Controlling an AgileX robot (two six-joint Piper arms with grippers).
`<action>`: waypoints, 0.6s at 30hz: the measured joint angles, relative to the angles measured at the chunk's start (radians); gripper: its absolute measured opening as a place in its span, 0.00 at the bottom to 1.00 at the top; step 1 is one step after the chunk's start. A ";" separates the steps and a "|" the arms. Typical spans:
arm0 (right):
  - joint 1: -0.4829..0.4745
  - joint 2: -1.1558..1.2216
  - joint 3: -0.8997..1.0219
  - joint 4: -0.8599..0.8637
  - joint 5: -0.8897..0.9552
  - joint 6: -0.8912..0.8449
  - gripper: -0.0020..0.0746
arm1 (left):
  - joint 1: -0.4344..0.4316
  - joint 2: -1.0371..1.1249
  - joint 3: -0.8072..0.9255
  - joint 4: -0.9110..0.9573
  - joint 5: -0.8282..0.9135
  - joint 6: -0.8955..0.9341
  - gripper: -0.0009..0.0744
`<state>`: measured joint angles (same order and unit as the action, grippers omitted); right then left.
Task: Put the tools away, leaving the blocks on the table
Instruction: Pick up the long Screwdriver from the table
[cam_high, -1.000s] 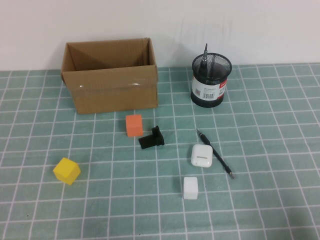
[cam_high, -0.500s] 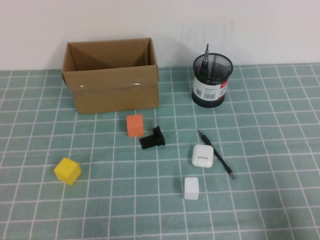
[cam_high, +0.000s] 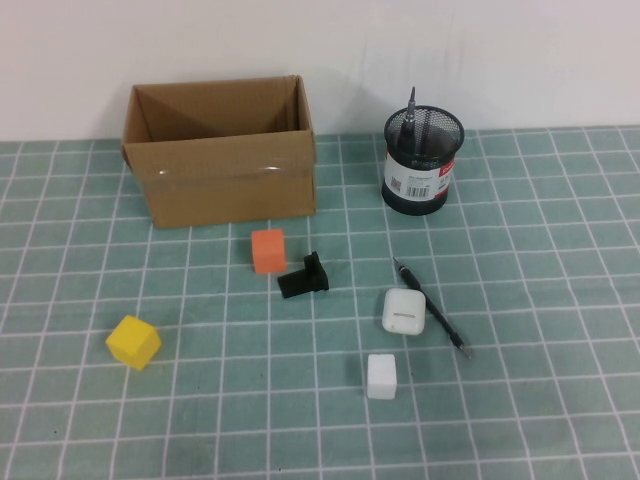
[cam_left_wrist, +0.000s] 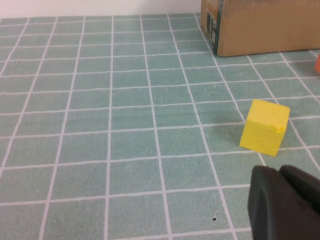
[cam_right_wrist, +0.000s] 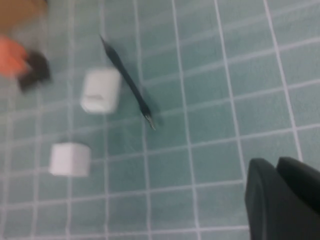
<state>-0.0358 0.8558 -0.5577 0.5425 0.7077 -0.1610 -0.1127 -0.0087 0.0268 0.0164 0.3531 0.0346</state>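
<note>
A thin black pen-like tool (cam_high: 430, 308) lies on the teal grid table (cam_high: 560, 260), right beside a white earbud case (cam_high: 402, 310); it also shows in the right wrist view (cam_right_wrist: 127, 82). A dark pointed tool (cam_high: 411, 108) stands in the black mesh holder (cam_high: 422, 162). No red scissors show. The orange block (cam_high: 268, 250), white block (cam_high: 381, 376) and yellow block (cam_high: 134, 341) sit on the table. My left gripper (cam_left_wrist: 279, 172) is shut and empty, near the yellow block (cam_left_wrist: 265, 132). My right gripper (cam_right_wrist: 276, 165) is shut and empty, apart from the pen-like tool. Neither gripper shows in the high view.
An open cardboard box (cam_high: 220, 150) stands at the back left. A small black bracket (cam_high: 304, 276) lies right of the orange block. A white wall runs behind the table.
</note>
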 joint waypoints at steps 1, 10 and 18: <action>0.000 0.071 -0.052 -0.020 0.033 0.000 0.02 | 0.000 0.000 0.000 0.000 0.000 0.000 0.01; 0.262 0.634 -0.511 -0.227 0.194 0.042 0.02 | 0.000 0.000 0.000 0.000 0.002 0.000 0.01; 0.467 0.992 -0.922 -0.355 0.329 0.093 0.02 | 0.000 0.000 0.000 0.000 0.002 0.000 0.01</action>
<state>0.4309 1.8482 -1.4795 0.1871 1.0370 -0.0685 -0.1127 -0.0087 0.0268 0.0164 0.3548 0.0346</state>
